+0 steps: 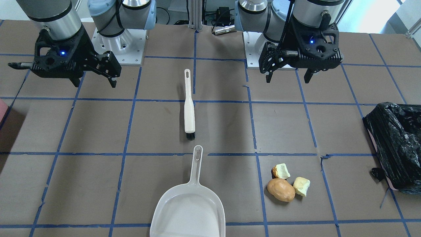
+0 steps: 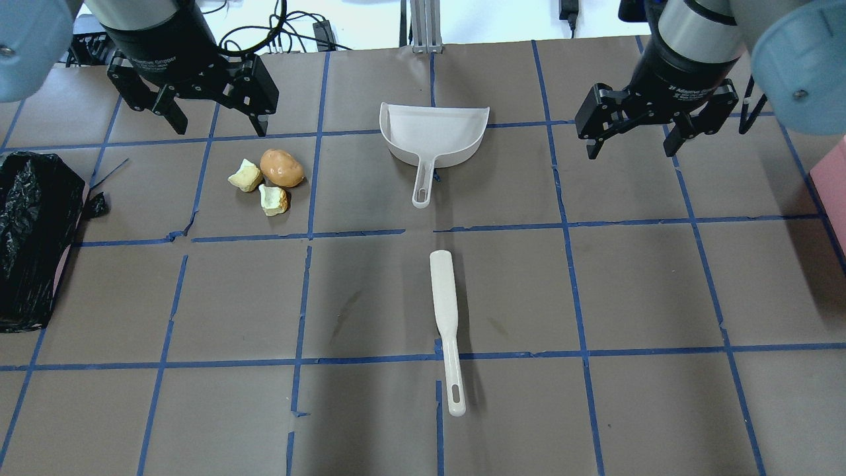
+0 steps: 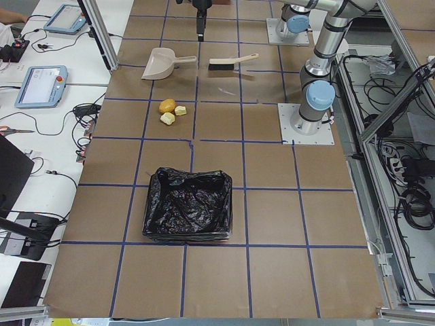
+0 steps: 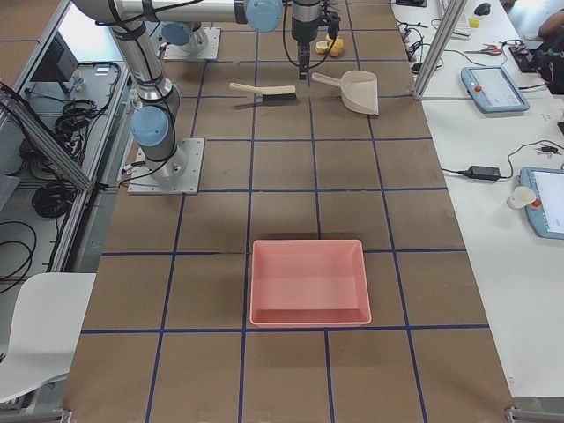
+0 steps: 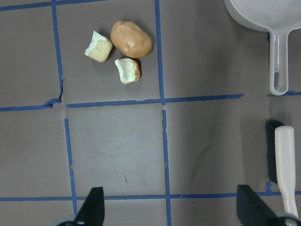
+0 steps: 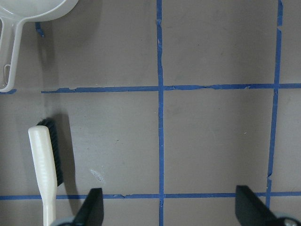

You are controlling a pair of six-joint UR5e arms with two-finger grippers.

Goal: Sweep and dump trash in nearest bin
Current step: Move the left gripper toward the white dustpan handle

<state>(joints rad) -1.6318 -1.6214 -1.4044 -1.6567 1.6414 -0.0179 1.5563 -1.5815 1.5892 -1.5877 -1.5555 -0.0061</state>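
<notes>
The trash is a brown bun-like lump [image 2: 282, 167] and two pale chunks [image 2: 245, 176] [image 2: 273, 199] lying together on the table; it also shows in the front view [image 1: 280, 190] and the left wrist view [image 5: 131, 39]. The black-bagged bin [image 2: 33, 231] stands at the table's left end, also seen in the front view [image 1: 398, 144]. A white brush [image 2: 446, 317] lies mid-table, and a white dustpan [image 2: 433, 135] lies beyond it. My left gripper [image 2: 218, 127] hangs open above the table near the trash. My right gripper [image 2: 631, 152] hangs open and empty on the right side.
A pink tray [image 4: 308, 282] with no bag stands at the table's right end, its edge showing in the overhead view [image 2: 833, 178]. Blue tape lines grid the brown table. Operator tables with tablets and cables run along the far side.
</notes>
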